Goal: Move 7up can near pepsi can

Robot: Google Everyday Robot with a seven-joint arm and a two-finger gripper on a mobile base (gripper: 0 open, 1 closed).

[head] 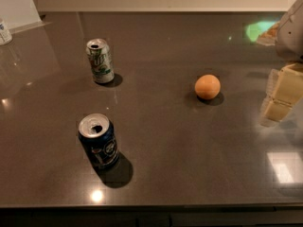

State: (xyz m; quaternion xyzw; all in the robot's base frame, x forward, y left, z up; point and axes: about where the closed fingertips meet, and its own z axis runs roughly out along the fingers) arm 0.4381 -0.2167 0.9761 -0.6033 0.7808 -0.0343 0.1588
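Dark bench (189, 174) is carrying the 7up can (100, 60), standing rear left, well apart from the pepsi can (99, 143). Claw (282, 94) is hovering at the right edge, beyond an orange (207, 86); it is open. Approach seemingly is pending, calling for a leftward reach.

gripper (282, 97) at right edge above worktop (180, 155), arm (294, 30) cropped by frame. Top-left white container (4, 31) cropped, can't identify. The greenish patch (259, 30) beside arm: blurred, unclear.
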